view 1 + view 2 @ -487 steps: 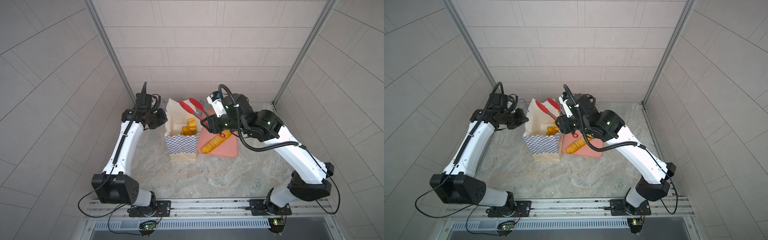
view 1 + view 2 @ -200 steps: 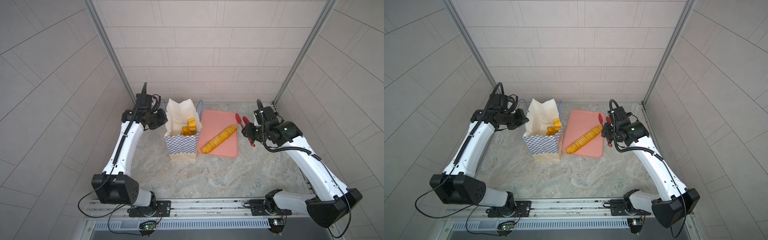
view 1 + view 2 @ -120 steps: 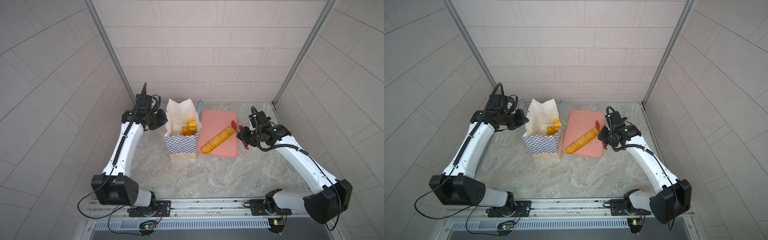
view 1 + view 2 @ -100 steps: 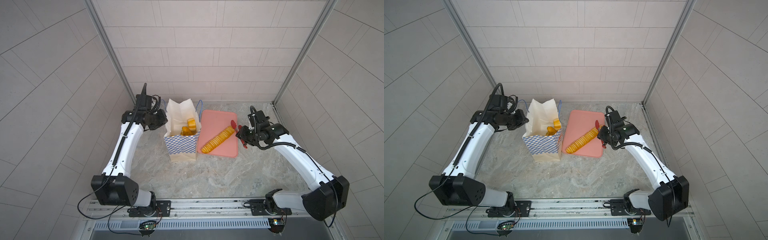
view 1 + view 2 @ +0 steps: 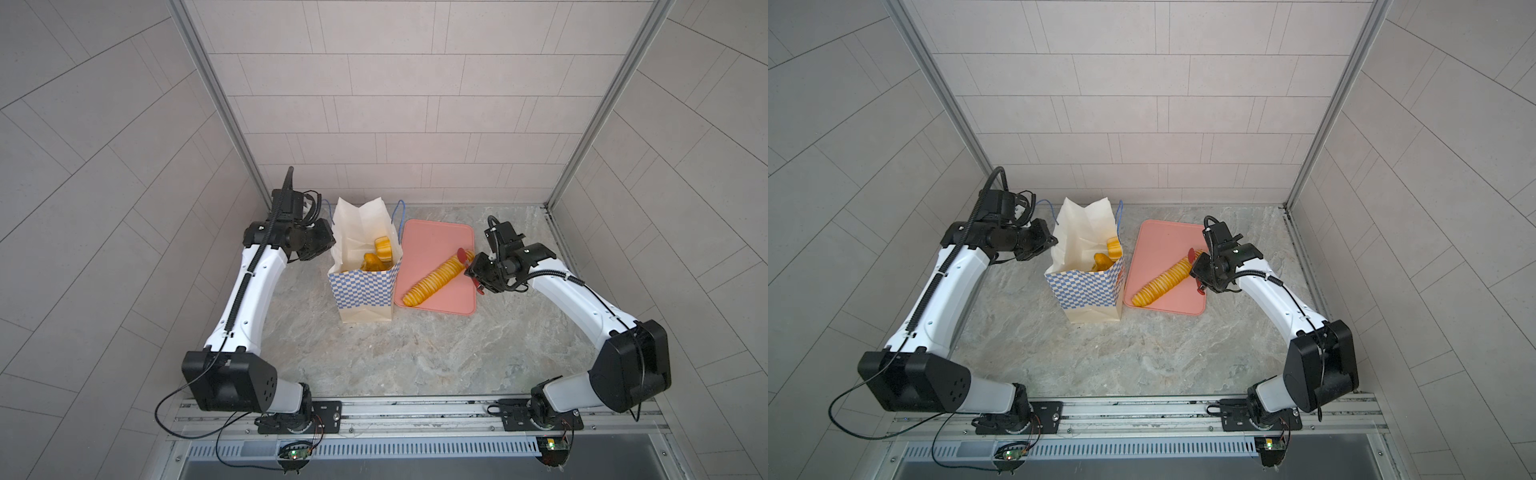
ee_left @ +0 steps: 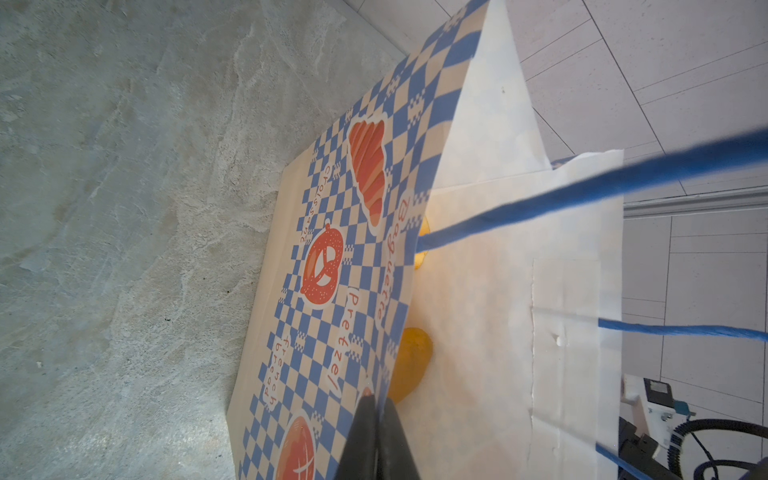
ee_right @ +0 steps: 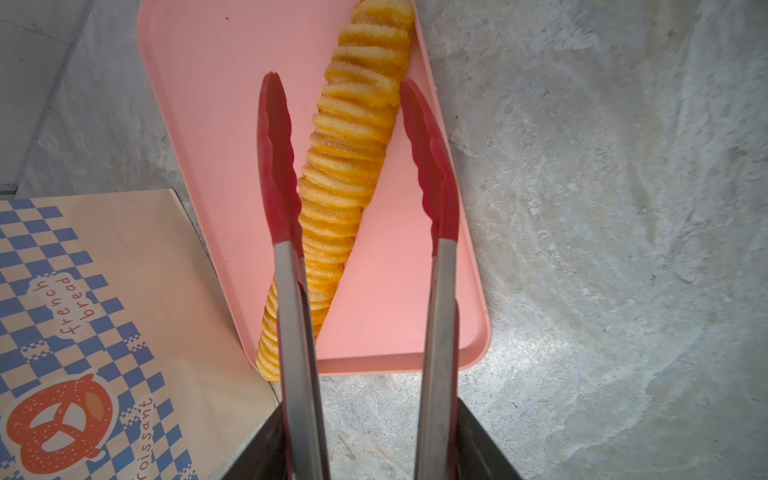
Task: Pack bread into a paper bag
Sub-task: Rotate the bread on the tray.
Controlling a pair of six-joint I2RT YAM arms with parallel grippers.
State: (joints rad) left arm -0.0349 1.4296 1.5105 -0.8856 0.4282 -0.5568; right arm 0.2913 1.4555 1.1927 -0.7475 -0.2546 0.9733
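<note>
Marble tabletop [image 5: 415,353]: paper bag [image 5: 361,291], pink tray [image 5: 432,237].

Looking down from high over the front rail in both top views, whole worktop [image 5: 415,353] framed; close on paper bag [image 6: 332,270] rim from left wrist, close along tongs [image 7: 432,187] over baguette [image 7: 349,166] from right wrist, bag shared.

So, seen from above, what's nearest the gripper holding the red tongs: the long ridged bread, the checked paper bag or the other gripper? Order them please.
From the right gripper, holding the red tongs, in a top view:
1. baguette, just beside it on the pink tray.
2. paper bag, beyond the tray.
3. left gripper, on the bag's far side, pinching its rim.
</note>
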